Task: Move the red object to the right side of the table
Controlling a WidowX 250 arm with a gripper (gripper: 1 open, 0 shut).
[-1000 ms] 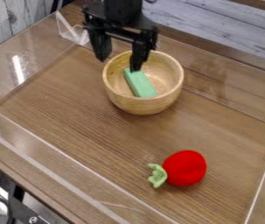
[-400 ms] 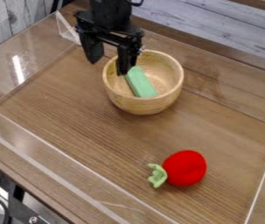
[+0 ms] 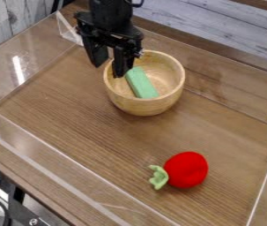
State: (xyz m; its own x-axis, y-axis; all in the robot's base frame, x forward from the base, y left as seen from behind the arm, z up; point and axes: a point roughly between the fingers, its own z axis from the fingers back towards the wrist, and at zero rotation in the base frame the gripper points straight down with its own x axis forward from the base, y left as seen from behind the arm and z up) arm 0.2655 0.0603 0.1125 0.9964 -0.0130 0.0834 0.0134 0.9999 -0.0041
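Now jaws narrower (nearer bowl (image 3: 145, 84) rim).

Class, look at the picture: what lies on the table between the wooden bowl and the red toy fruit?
Nothing. In the camera view, only bare table stretches between the wooden bowl and the red toy fruit. The green block sits inside the bowl.

Your counter (image 3: 88, 146) shows brown wood grain under a faint sheen, edged by clear glossy acrylic walls (image 3: 24, 146). The bowl (image 3: 145, 99) looks like pale, smooth, matt wood. The green block (image 3: 142, 85) seems matt. The red object (image 3: 189, 169) looks fuzzy and matt. The fingers (image 3: 97, 49) are dull black.
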